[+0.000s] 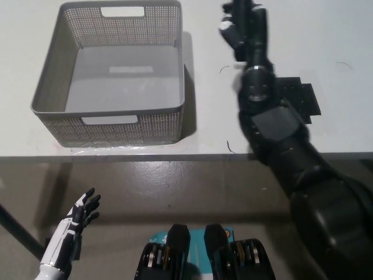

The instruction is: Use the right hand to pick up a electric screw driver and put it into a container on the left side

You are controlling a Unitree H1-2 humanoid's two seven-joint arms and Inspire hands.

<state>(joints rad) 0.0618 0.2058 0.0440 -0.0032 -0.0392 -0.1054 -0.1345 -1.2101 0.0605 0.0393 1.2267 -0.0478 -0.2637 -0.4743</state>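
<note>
The black right robot hand [245, 26] is raised over the white bench [303, 35], its fingers wrapped around the electric screwdriver [238, 13], whose top reaches the upper edge of the view. Well to this robot hand's left sits the grey perforated basket [111, 125], with nothing inside. Below and to its right, a black flat pad [300, 99] lies on the bench. The white left robot hand [78, 219] rests low at the lower left, below the bench edge, fingers spread and holding nothing.

White left hand [74, 224] with black fingers; bulky black right arm [291, 157].
</note>
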